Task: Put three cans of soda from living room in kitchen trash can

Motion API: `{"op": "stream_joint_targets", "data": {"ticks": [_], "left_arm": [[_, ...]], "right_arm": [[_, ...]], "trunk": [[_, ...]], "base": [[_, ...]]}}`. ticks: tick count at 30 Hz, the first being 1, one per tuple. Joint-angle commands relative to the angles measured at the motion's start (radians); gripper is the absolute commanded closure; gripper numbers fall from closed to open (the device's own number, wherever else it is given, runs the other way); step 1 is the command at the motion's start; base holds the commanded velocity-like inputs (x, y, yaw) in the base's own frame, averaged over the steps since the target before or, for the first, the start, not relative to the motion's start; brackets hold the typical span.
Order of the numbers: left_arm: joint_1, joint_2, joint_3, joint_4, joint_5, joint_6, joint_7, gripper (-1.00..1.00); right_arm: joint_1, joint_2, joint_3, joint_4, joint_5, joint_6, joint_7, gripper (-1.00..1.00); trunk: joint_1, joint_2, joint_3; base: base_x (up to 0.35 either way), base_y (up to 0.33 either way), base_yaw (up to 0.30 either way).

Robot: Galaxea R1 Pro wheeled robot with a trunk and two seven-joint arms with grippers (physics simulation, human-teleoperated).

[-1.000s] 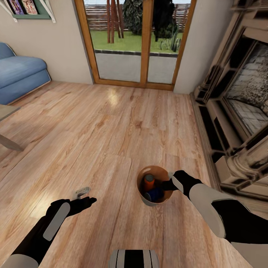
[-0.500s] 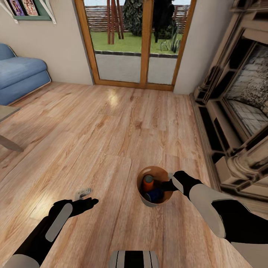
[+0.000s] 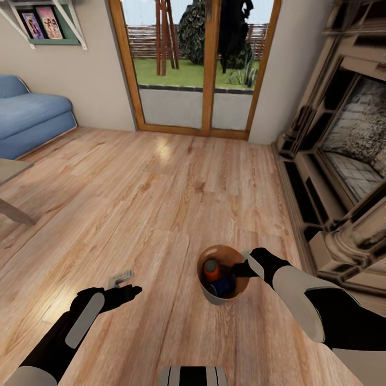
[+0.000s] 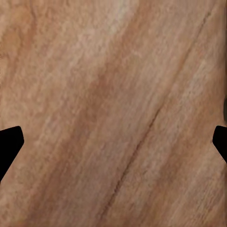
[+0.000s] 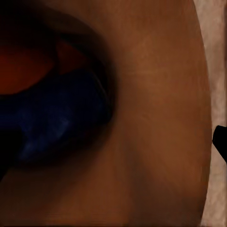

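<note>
Soda cans (image 3: 213,271) inside bin (image 3: 234,255)

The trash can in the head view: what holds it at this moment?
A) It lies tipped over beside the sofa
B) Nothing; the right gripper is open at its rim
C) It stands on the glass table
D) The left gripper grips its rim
B: the right gripper is open at the rim of the trash can, which holds an orange can and a blue can.

Inside the tash can (image 3: 210,294) an orange can (image 3: 210,269) and a dark blue can (image 3: 225,284) show — any third is hidden; the right gripper (image 3: 242,266) at the rim hides its own fingertips; the sofa (image 3: 29,118) and fireplace (image 3: 343,161) are cut off by the head view's edges — the blue can (image 5: 56,118) is blurred in the right wrist view.
</note>
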Motion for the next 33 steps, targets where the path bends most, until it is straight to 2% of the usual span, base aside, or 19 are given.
{"op": "stream_joint_targets", "data": {"ticks": [1, 33], "left_arm": [[0.000, 0.000, 0.000, 0.000, 0.000, 0.000, 0.000, -1.00], [0.000, 0.000, 0.000, 0.001, 0.000, -0.001, 0.001, -1.00]], "right_arm": [[0.000, 0.000, 0.000, 0.000, 0.000, 0.000, 0.000, -1.00], [0.000, 0.000, 0.000, -0.002, -0.001, 0.000, -0.002, -1.00]], "trunk": [[0.000, 0.000, 0.004], [-0.015, 0.008, 0.128]], "base": [[0.000, 0.000, 0.000], [0.000, 0.000, 0.000]]}}
